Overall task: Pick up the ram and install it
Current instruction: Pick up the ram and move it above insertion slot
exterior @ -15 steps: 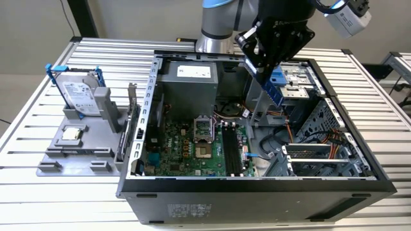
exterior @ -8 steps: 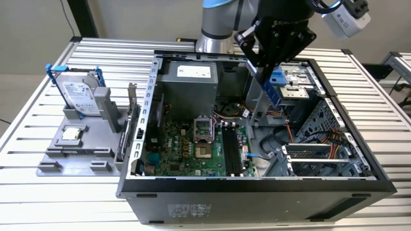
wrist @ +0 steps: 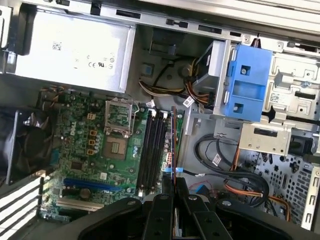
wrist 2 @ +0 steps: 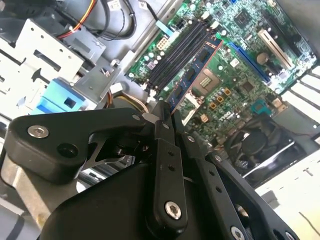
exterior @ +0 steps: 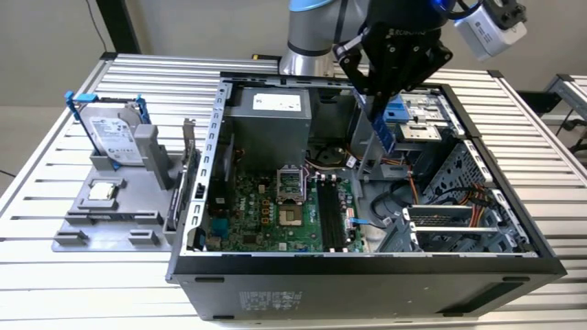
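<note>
My gripper hangs over the open computer case, shut on the ram, a thin bluish stick with dark chips that points down from the fingers. The stick is in the air above the motherboard, beyond and toward the exterior view's right of the black slots. In the second wrist view the ram runs out from the gripper alongside the slots. The first wrist view shows the ram edge-on, just beside the slots, with the gripper below it.
Inside the case sit a grey power supply, a blue drive caddy, loose cables and a metal drive cage. On the exterior view's left, a grey fixture holds a hard drive in a blue bracket and a small silver chip.
</note>
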### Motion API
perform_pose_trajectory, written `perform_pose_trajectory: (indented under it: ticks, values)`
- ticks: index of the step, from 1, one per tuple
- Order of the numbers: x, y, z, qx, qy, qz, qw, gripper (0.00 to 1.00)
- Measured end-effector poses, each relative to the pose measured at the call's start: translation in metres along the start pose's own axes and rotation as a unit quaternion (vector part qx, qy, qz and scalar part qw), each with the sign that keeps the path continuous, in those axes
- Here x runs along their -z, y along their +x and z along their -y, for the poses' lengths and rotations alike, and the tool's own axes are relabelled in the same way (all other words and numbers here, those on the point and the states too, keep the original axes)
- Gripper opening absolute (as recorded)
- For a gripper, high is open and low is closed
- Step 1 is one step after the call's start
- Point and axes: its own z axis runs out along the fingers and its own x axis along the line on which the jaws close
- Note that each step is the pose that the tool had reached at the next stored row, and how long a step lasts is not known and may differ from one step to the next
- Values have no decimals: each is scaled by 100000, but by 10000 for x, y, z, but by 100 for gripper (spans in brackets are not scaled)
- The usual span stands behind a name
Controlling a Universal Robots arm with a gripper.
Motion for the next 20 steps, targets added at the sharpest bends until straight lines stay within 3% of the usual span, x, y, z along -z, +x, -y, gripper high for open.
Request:
perform_pose_trajectory:
  ticks: [7, 11, 16, 20]
  values:
    - [-2, 0, 1, -3984, 34, -476, 99919, 0]
    - [-5, 0, 1, -6733, 89, -566, 99771, 0]
    - [-10, 0, 2, -9860, 140, -761, 99510, 0]
    - [-11, 1, 3, -10450, 153, -868, 99449, 0]
